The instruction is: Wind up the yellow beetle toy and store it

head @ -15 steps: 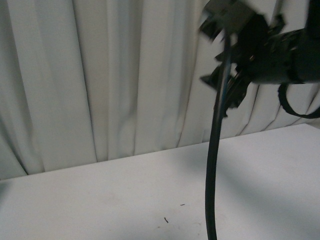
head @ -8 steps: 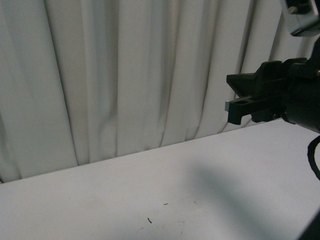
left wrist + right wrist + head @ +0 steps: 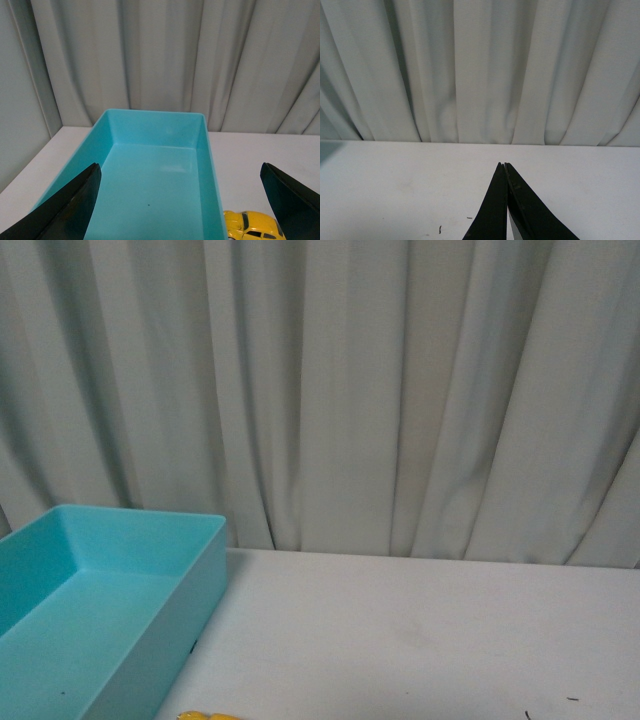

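The yellow beetle toy [image 3: 252,226] stands on the white table just beside the teal bin's [image 3: 210,170] long wall, outside it; only its top edge shows in the front view [image 3: 208,716]. The teal bin [image 3: 190,580] is empty. My left gripper [image 3: 182,172] is open, its black fingers [image 3: 70,207] spread wide above the bin and the toy. My right gripper [image 3: 504,164] is shut and empty, its fingertips pressed together over bare table. Neither arm shows in the front view.
A white pleated curtain [image 3: 380,390] hangs along the table's [image 3: 420,640] far edge. A few small dark specks [image 3: 440,229] lie on the table near the right gripper.
The front view has swung: the black right arm and its cable have gone from sight, and the teal bin and the toy's top have come into view at the lower left.
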Controlling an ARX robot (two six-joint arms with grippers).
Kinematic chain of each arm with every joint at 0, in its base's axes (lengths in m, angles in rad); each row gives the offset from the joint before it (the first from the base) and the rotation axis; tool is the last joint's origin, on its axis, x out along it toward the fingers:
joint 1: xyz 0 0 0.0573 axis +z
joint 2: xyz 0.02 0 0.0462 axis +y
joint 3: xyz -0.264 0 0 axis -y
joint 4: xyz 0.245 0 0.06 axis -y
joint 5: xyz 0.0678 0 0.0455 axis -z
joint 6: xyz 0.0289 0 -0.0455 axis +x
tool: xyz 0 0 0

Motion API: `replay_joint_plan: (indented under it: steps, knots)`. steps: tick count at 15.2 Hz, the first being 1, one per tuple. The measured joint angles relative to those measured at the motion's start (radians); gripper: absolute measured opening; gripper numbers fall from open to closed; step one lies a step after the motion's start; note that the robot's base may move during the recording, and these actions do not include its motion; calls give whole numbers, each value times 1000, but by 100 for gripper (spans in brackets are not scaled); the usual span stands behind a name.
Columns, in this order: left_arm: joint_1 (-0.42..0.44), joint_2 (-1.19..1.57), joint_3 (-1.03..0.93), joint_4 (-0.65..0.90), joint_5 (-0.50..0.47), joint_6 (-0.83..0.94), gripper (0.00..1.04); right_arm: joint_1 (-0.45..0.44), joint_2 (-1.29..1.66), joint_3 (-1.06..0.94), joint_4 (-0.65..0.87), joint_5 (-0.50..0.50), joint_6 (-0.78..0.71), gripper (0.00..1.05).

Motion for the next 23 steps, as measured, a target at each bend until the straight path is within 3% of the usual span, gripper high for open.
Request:
replay_joint_plan:
  steps: [3, 6, 13, 22, 23]
  knots:
    - [0, 0, 0, 0, 0, 0, 98, 0, -90, -27, -63, 0, 0, 2]
    - [0, 0, 0, 0, 0, 0, 98, 0, -119, -61, -24, 0, 0, 2]
    - [0, 0, 0, 0, 0, 0, 98, 0, -354, -70, -264, 2, 1, 2]
    - [0, 0, 0, 0, 0, 0, 98, 0, -542, -70, -461, 2, 1, 2]
    - [0, 0, 0, 0, 0, 0, 98, 0, -634, -69, -600, 0, 2, 2]
